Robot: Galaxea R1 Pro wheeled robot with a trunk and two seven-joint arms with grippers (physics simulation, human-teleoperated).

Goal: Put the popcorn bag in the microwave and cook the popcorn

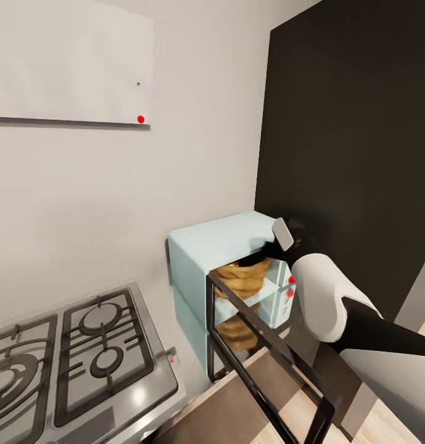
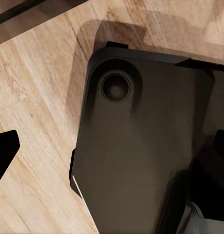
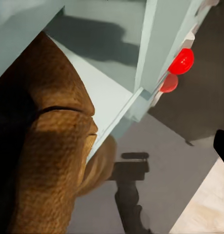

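Popcorn bag: wrinkly tan-brown sack [image 1: 243, 277] inside pale mint-blue microwave [image 1: 203, 250], near front edge.
Right gripper [image 1: 275, 246]: grip state unclear.
Risk: swinging dark glass door [image 1: 261, 345] could snag sack.

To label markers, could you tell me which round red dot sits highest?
The red dot on the white wall cabinet's lower corner; others sit lower.

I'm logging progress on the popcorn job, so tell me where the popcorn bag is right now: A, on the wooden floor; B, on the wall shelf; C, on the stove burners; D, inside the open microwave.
D: the tan popcorn bag sits in the cavity of the mint-blue microwave, whose door hangs open, with the right arm reaching in beside it.
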